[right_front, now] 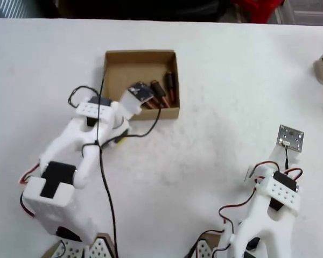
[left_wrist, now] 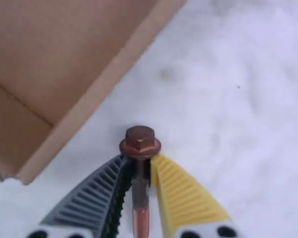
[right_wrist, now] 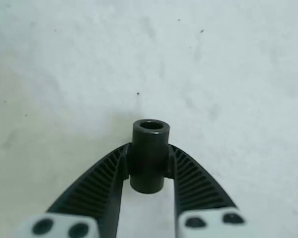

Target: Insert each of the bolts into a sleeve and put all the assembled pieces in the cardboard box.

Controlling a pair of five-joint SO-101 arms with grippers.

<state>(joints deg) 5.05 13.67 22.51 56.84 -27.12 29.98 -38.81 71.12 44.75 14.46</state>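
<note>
The left tool (left_wrist: 139, 166) is pinching a copper bolt (left_wrist: 140, 141) by its shank, between a grey finger (left_wrist: 97, 191) and a yellow finger (left_wrist: 181, 193). The hex head stands clear just past the fingertips. Close beside the bolt head runs a wall of the cardboard box (left_wrist: 97, 91), with the white surface (left_wrist: 238, 99) under the tool.

The right tool (right_wrist: 148, 148) is pinching a black sleeve (right_wrist: 149, 156) between its two dark fingers. The sleeve is held across its body, with its open bore showing at the far end, above the bare surface (right_wrist: 213, 64).

In the high view the left arm (right_front: 78, 134) reaches up from 7 o'clock, its wrist at the box's 7 o'clock corner. The cardboard box (right_front: 141, 54) sits toward 11 o'clock on the surface (right_front: 220, 86). Assembled pieces (right_front: 162, 91), copper bolts in dark sleeves, lie side by side in the box's 4 o'clock corner. The right arm (right_front: 277, 191) stands at 5 o'clock, well apart from the box.
</note>
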